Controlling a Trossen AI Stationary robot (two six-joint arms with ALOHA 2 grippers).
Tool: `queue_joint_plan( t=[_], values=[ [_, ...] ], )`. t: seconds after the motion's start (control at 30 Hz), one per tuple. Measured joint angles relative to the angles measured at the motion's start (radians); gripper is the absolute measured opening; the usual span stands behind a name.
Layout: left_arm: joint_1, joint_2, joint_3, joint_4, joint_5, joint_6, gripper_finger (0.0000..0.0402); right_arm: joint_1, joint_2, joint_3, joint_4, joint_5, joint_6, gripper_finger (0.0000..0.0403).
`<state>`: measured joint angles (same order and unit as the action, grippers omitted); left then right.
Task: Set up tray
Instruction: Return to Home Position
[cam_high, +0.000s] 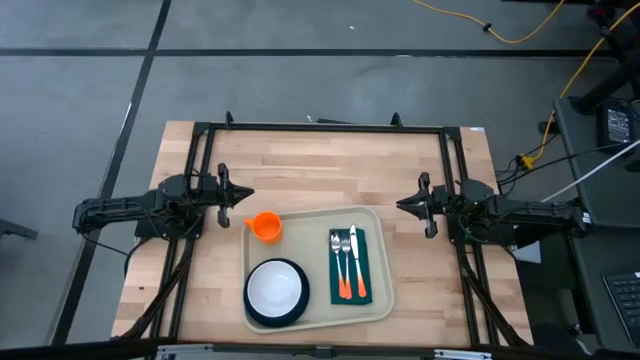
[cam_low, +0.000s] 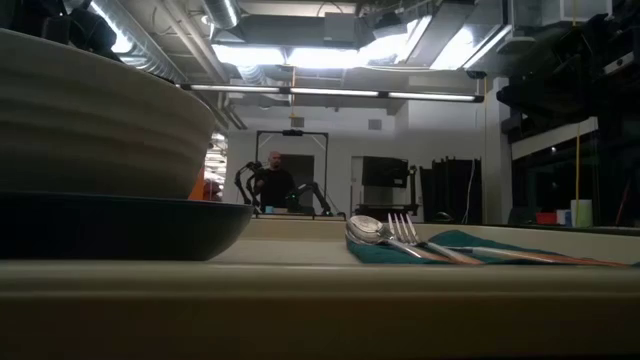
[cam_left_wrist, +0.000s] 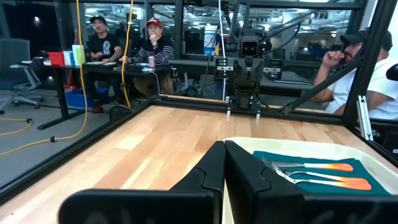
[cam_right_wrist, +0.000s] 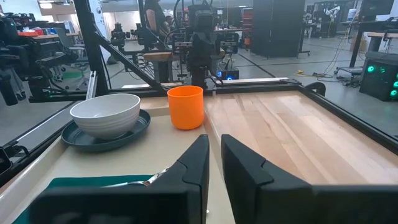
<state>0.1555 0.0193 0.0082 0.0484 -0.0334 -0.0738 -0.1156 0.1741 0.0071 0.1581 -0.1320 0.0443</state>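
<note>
The beige tray (cam_high: 310, 240) lies flat on the wooden table near its front edge, between the two arms. On it a white bowl (cam_high: 276, 288) sits in a dark round plate (cam_right_wrist: 134, 127), and an orange cup (cam_high: 265, 226) stands at the tray's far left corner. A dark green napkin (cam_high: 349, 266) on the tray carries a fork and spoon with orange handles (cam_left_wrist: 323, 174). My left gripper (cam_high: 245, 194) hovers level at the table's left, shut and empty. My right gripper (cam_high: 402, 204) hovers level at the right, with a narrow gap between its fingers and nothing in it.
A black metal frame (cam_high: 320, 128) runs around the table's far and side edges. Bare wood (cam_high: 320, 165) fills the far half of the table. People sit at desks beyond the table (cam_left_wrist: 124, 46), and yellow cables (cam_high: 520, 35) lie on the floor.
</note>
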Motion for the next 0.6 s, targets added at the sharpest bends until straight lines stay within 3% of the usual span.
queue_joint_plan(
  t=[0.6],
  values=[
    [0.0,0.0,0.0,0.0,0.0,-0.001,0.0008,0.0,0.0,0.0,0.0,0.0,0.0,0.0049]
  ],
)
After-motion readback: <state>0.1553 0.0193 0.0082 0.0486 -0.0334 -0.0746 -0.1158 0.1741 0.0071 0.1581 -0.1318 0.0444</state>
